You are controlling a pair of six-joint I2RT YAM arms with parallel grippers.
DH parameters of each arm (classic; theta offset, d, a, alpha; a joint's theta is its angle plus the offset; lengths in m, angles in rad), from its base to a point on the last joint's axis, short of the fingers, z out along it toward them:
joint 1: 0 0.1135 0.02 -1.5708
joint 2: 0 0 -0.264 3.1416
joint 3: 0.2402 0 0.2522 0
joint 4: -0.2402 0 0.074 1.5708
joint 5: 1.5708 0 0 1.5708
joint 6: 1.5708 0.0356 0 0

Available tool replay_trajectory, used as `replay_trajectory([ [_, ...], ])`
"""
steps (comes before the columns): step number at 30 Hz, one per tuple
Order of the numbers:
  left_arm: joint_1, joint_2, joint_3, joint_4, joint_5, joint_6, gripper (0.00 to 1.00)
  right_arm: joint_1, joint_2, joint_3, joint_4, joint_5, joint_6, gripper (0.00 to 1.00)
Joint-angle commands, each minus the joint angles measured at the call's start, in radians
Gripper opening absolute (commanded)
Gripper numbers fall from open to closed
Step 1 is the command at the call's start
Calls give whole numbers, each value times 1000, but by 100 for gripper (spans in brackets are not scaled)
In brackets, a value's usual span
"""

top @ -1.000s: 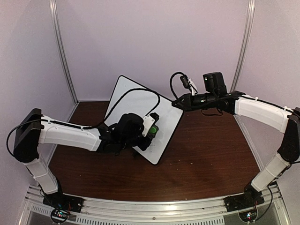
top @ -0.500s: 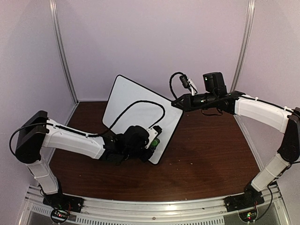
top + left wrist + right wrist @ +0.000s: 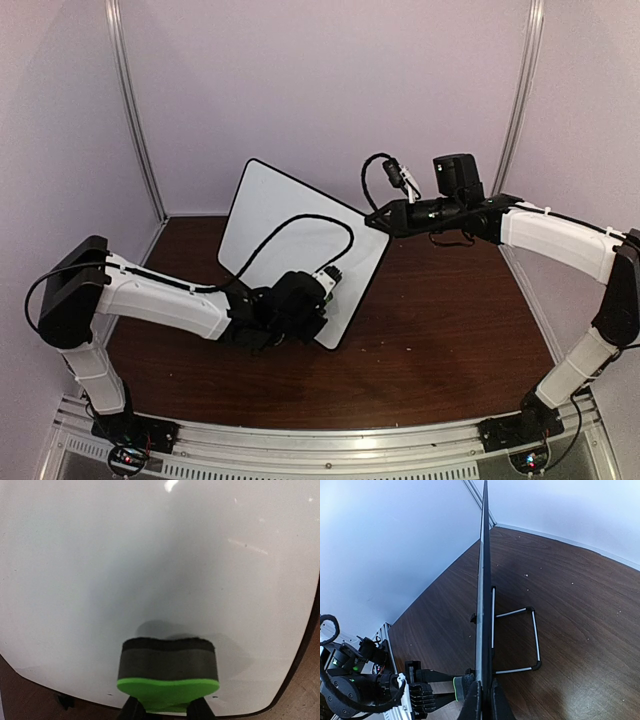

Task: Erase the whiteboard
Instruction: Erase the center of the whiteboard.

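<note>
Whiteboard under erasure, both arms engaged. The left gripper was closed on a green-backed eraser, whose dark felt face lay against the board's lower part, just above the bottom frame. White surface lay open above the eraser and to both sides; the black frame curved close by at the lower right. In the top view this gripper sat near the board's nearest corner.

The right gripper was pinched shut on the board's thin black edge, one finger on each face. From above, it met the board at its upper right corner.

The board stood tilted towards the back right of the table, propped by a wire stand behind it. Bare brown tabletop extended to its right and front.

The left arm ran low and nearly level from a raised elbow at far left. The right arm rose to a high elbow at far right, then reached leftward about level.

The board's face showed plain white, with faint specks and one short streak near the upper right.
</note>
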Motion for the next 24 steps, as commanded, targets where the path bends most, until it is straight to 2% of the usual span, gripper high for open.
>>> replay_trajectory([
  [1, 24, -22, 11, 177, -51, 22, 0, 54, 1, -14, -77, -98, -9, 0],
  [6, 18, -39, -13, 204, 6, 38, 0, 53, 8, -11, -73, -103, -9, 0],
  [9, 7, -86, -94, 289, 45, 51, 0, 53, 10, -9, -73, -103, -10, 0],
  [13, 7, -25, -48, 156, 14, 20, 0, 53, 10, -10, -73, -102, -9, 0],
  [16, 7, 14, -43, 99, 81, -1, 0, 54, 14, -8, -73, -103, -8, 0],
  [20, -1, 16, -75, 101, 158, 2, 0, 53, 15, -6, -71, -105, -5, 0],
  [24, -24, 16, -88, 109, 176, 25, 0, 53, 16, -3, -73, -104, -3, 0],
])
